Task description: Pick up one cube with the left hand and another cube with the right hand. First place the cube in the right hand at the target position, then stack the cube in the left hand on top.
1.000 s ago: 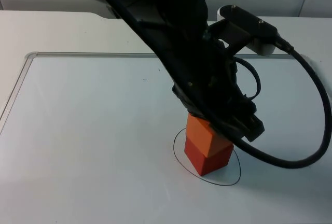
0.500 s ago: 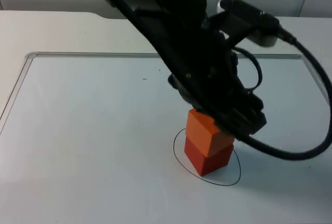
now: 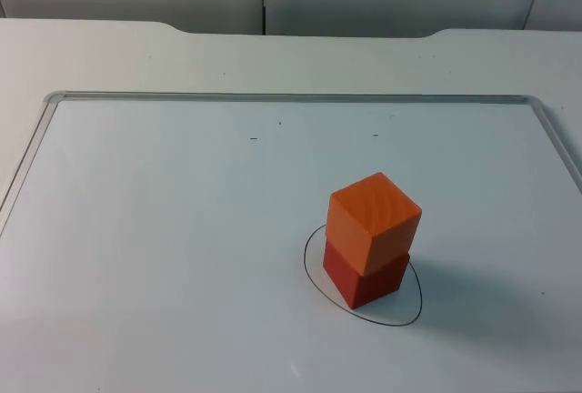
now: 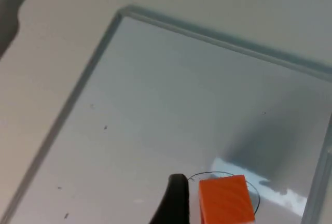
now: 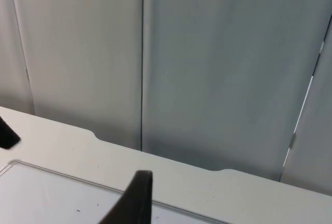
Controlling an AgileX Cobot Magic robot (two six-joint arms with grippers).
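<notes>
Cubes are sitting stacked: orange cube (image 3: pixel 374 222) on red cube (image 3: pixel 366 279) inside the circle (image 3: pixel 314 275); we are unable to judge either gripper's state.

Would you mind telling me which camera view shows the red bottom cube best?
The top view: the red cube stands inside the drawn circle with two faces visible under the orange cube. In the left wrist view the orange cube covers it. The right wrist view faces the partition wall.
</notes>
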